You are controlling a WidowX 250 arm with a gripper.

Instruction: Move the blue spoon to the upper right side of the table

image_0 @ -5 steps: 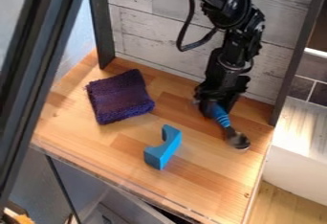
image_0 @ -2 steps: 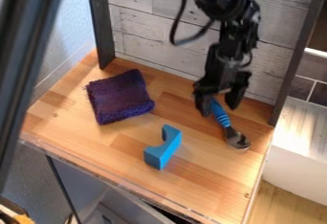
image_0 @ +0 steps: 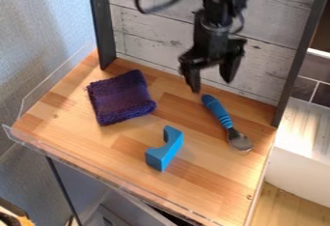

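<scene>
One blue spoon, one blue block and one purple cloth are supported by one counter, below one spread pincer.

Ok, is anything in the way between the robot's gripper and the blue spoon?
Nothing that I can see. The open gripper hangs just above the handle end of the blue spoon. The blue arch block and purple cloth lie off to the left.
</scene>
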